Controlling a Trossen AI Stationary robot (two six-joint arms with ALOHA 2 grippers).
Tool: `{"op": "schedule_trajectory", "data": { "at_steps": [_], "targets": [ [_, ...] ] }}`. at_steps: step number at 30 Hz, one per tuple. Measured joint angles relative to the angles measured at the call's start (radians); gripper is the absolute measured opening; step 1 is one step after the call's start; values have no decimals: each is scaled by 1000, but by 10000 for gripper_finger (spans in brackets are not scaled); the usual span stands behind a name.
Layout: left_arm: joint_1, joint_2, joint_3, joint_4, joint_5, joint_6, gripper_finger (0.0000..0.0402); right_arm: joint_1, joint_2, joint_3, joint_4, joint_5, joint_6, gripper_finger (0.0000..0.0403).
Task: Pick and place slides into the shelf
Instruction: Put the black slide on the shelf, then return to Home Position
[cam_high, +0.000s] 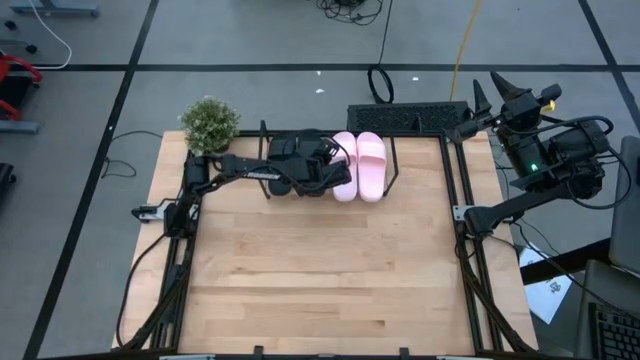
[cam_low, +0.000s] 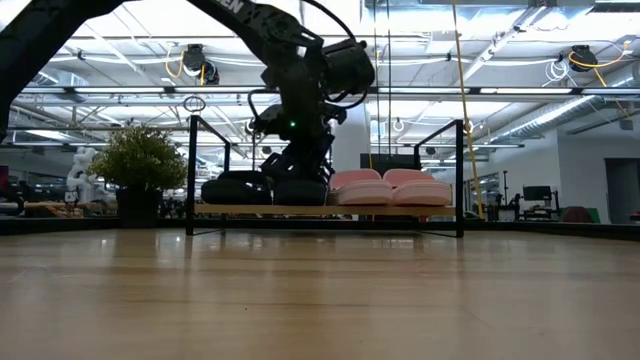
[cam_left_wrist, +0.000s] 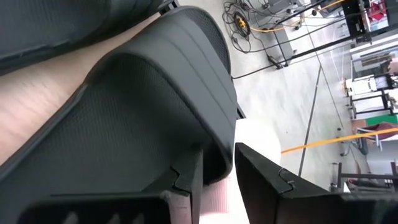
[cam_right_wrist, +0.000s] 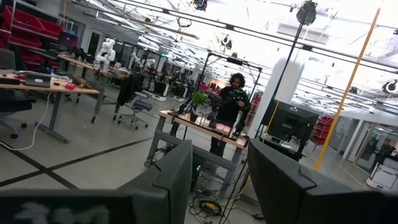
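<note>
The shelf (cam_low: 330, 210) stands at the table's far edge, a black rod frame (cam_high: 393, 165) with a light board. On the board, from left to right in the low view, rest one black slide (cam_low: 235, 187), a second black slide (cam_low: 300, 190) and two pale pink slides (cam_low: 360, 186) (cam_low: 420, 186), all sole down. My left gripper (cam_high: 335, 175) (cam_low: 300, 168) is open over the second black slide (cam_left_wrist: 143, 112), beside the inner pink slide (cam_high: 345, 165). My right gripper (cam_high: 490, 95) (cam_right_wrist: 221, 162) waits open beyond the table's far right corner. My left gripper comes slanting down from the table's left, its fingers on either side of the strap's edge (cam_left_wrist: 217, 134) on the second black slide, next to the pink slide. One finger (cam_left_wrist: 186, 180) lies against the strap; whether it touches, I cannot tell. The other finger (cam_left_wrist: 267, 180) stands apart.
A potted plant (cam_high: 210, 125) (cam_low: 140, 160) stands at the far left corner beside the shelf. A black grille-like panel (cam_high: 405, 118) lies behind the shelf. The wooden tabletop (cam_high: 320, 270) stretches from the shelf to the near edge. A person (cam_right_wrist: 231, 99) stands at a distant bench.
</note>
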Motion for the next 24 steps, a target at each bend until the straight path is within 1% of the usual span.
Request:
{"op": "schedule_trajectory", "data": {
  "at_steps": [6,10,13,21,24],
  "targets": [
    [-17,-6,0,-5,-5,-3,88,0,0,0,0,0,0,146],
    [-32,-22,0,-11,-36,0,88,0,0,0,0,5,0,146],
    [-43,-42,0,-10,-68,28,88,0,0,0,0,5,0,146],
    [-58,-106,0,-36,-81,122,88,0,0,0,0,27,22,146],
    [-77,-134,0,-34,-112,162,88,0,0,0,0,26,23,146]
  ]
}}
